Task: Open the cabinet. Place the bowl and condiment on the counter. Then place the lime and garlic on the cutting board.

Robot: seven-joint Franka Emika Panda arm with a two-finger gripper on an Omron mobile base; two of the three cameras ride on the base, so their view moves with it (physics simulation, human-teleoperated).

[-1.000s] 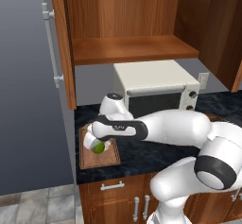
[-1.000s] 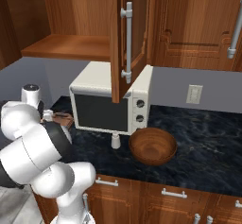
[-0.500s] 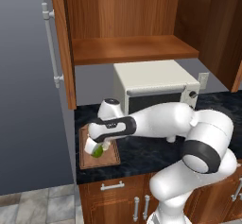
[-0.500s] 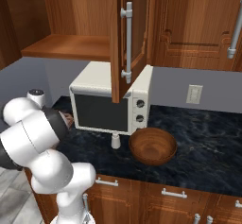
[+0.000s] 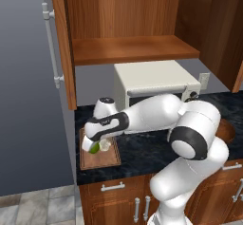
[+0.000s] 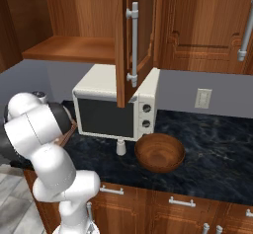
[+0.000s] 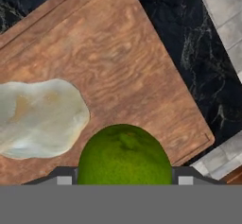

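My gripper (image 5: 94, 147) is shut on the lime (image 5: 95, 148), holding it low over the left part of the cutting board (image 5: 108, 159). In the hand view the green lime (image 7: 124, 156) sits between the fingertips (image 7: 64, 179). The off-white garlic (image 7: 40, 116) lies on the board (image 7: 118, 57) just beside it, and shows as a pale lump (image 5: 105, 145) in the left base view. The cabinet (image 5: 128, 24) stands open with a bare shelf. The brown bowl (image 6: 159, 152) and the white condiment (image 6: 121, 146) stand on the counter (image 6: 222, 144) in front of the microwave.
A white microwave (image 6: 113, 109) sits at the back of the counter. An open cabinet door (image 6: 131, 40) hangs out above it, and another (image 5: 59, 43) juts out at the left. The counter's left edge and the floor tiles (image 7: 222, 10) lie close beside the board.
The gripper with the lime has stayed over the board, barely shifting. The arm's elbow and forearm have swung round behind it.
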